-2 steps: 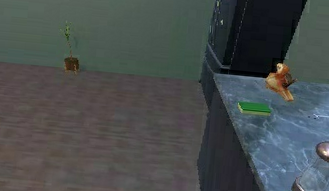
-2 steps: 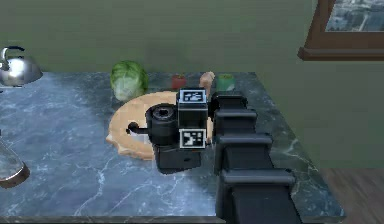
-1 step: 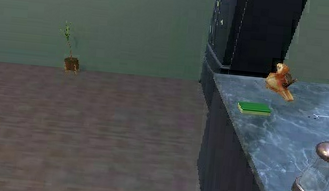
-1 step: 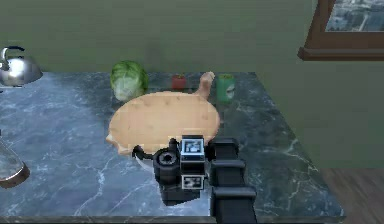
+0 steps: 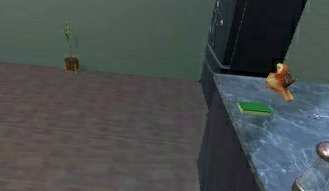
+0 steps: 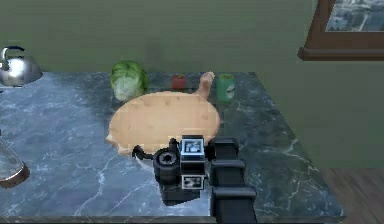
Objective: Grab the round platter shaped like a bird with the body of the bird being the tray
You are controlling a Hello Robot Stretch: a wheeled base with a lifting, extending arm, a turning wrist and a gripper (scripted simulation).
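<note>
Tan platter: flat on your bench.
Pincer: at its near rim; you cannot tell if it grips.
Risk: low, flat rim may slip from you.

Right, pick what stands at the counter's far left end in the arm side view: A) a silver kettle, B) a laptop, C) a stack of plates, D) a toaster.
A: a silver kettle stands at the left end of the marble counter, left of the green leafy head behind the tan platter.
</note>
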